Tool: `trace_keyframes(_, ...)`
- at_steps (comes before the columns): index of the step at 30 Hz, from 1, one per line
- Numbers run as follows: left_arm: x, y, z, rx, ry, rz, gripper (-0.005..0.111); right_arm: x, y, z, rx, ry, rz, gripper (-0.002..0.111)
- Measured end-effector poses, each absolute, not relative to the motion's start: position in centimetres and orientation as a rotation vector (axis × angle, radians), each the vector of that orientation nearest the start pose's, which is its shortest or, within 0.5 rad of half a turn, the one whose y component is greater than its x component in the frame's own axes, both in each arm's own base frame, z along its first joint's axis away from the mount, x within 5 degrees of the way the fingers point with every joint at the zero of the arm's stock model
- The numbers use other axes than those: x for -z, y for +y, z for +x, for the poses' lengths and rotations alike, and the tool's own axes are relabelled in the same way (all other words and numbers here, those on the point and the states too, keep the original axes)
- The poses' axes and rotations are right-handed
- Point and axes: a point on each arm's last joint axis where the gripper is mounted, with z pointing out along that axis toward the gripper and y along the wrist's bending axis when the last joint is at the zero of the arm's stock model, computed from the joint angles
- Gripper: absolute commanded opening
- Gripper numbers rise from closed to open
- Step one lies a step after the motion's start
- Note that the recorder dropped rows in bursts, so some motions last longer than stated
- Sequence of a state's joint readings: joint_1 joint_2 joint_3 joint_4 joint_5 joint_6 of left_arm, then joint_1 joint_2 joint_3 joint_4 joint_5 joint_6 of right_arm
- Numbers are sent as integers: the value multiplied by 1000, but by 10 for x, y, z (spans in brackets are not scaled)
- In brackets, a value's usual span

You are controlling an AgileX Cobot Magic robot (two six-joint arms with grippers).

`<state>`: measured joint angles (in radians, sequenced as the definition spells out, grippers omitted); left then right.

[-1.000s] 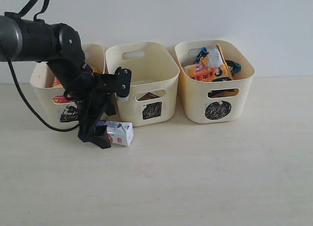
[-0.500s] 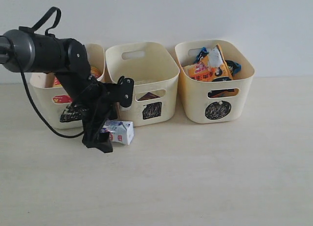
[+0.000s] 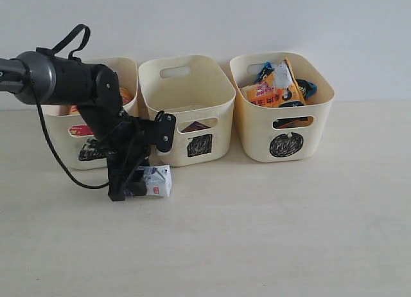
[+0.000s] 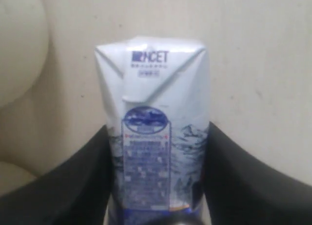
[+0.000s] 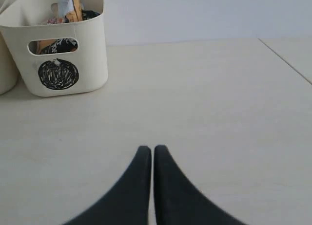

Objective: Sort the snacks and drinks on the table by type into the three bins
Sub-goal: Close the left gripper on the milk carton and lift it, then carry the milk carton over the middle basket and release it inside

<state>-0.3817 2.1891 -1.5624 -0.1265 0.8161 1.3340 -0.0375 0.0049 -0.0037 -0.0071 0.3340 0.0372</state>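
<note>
A blue-white carton [image 3: 158,181] lies on its side on the table [image 3: 270,233], in front of the left and middle bins. My left gripper [image 3: 137,185] is down at the table with its fingers pressed on both sides of the carton [image 4: 156,122]. My right gripper [image 5: 152,149] is shut and empty, low over bare table, and does not show in the exterior view. Against the back wall stand the triangle bin [image 3: 127,71], the square bin [image 3: 186,91] and the circle bin [image 3: 257,133]. Orange-white and blue bags [image 3: 277,85] fill the circle bin.
A dark purple carton [image 3: 194,126] shows through the square bin's slot handle. Red and yellow tube labels [image 3: 79,130] show in the triangle bin behind my left arm [image 3: 64,81]. A seam [image 5: 285,62] runs across the table right of the circle bin [image 5: 87,49].
My left gripper dropped lower and swung in around the carton, and its fingers closed onto the carton's sides. The carton shifted slightly. The right gripper has not moved.
</note>
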Motion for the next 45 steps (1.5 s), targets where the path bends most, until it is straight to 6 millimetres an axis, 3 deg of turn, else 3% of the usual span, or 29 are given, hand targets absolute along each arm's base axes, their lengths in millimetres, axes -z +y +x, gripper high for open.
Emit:
trace_keyframes(4, -140, -169, 397, -32, -2266, -2403, 4, -184, -2, 54, 7, 1818, 63, 0)
trace_keyframes(11, -188, -178, 374, -64, -2217, -2420, 4, -184, -2, 54, 7, 1818, 63, 0)
trace_keyframes(19, -255, -176, 361, 14, -2424, -2487, 4, -184, -2, 54, 7, 1818, 63, 0)
trace_keyframes(25, -289, -180, 364, 108, -2636, -2609, 4, -184, -2, 54, 7, 1818, 63, 0)
trace_keyframes(30, -299, -182, 388, 225, -2957, -2643, 4, -184, -2, 54, 7, 1818, 63, 0)
trace_keyframes(35, -288, -183, 414, 301, -3251, -2543, 4, -184, -2, 54, 7, 1818, 63, 0)
trace_keyframes(45, -247, -187, 440, 412, -3386, -2435, 4, -184, -2, 54, 7, 1818, 63, 0)
